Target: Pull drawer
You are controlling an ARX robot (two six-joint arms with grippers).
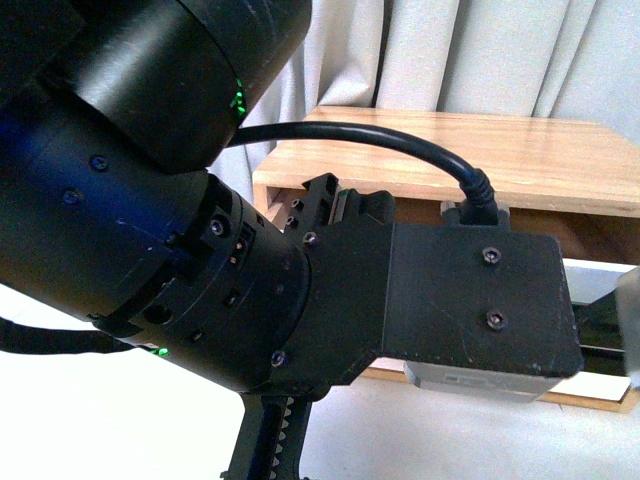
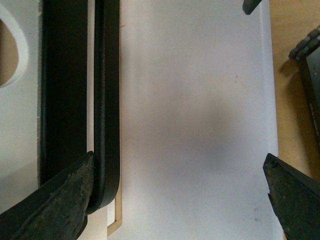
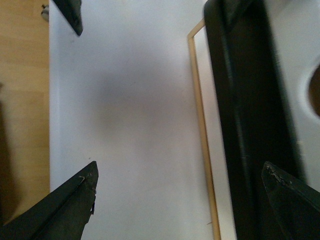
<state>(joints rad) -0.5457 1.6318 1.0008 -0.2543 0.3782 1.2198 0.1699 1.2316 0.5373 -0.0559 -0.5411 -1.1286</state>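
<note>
Closely, drawer handle (image 2: 107,100) touches one finger (image 2: 60,202) of wide-spread left gripper (image 2: 178,156).

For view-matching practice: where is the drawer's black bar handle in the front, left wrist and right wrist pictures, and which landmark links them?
Front: mostly hidden by the arm; a dark strip at the right edge may be it.
Left wrist: handle between semicircular notch and plain white front.
Right wrist: likewise, handle between notch and front.
Landmark: the notch, in both wrist views.

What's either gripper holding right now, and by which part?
Nothing is clamped: left gripper and right gripper are both open, each with one finger beside the black bar handle.
</note>
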